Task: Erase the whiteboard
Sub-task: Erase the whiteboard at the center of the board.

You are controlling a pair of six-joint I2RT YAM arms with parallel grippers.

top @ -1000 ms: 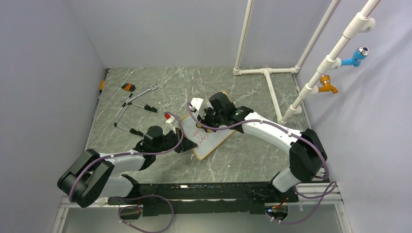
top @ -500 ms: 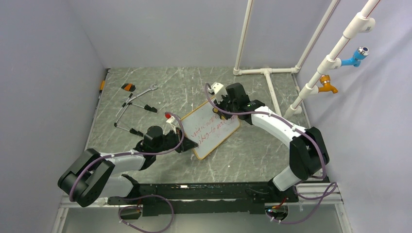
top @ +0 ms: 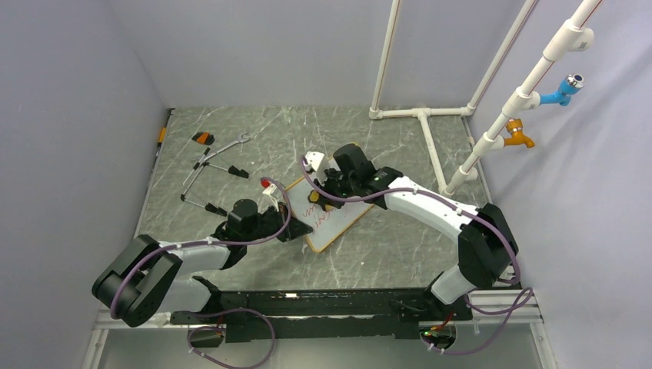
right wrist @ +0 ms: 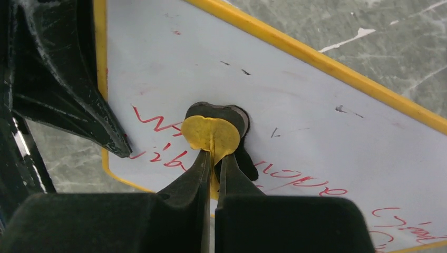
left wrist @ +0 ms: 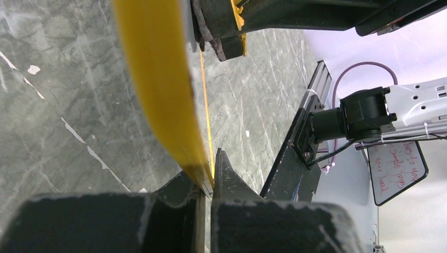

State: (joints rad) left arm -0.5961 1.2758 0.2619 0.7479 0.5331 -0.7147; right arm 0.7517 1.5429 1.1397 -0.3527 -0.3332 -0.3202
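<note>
Under eraser pinched by right gripper: red-scribbled yellow-framed whiteboard, left gripper clamping edge.

Both the left arm and right arm have white link shells between bulky black joint housings, with a purple cable looping along each. The right gripper has matte black fingers, scuffed and flecked white, tapering to narrow tips

Right tool with eraser swept back from whiteboard far corner toward left-side writing
</note>
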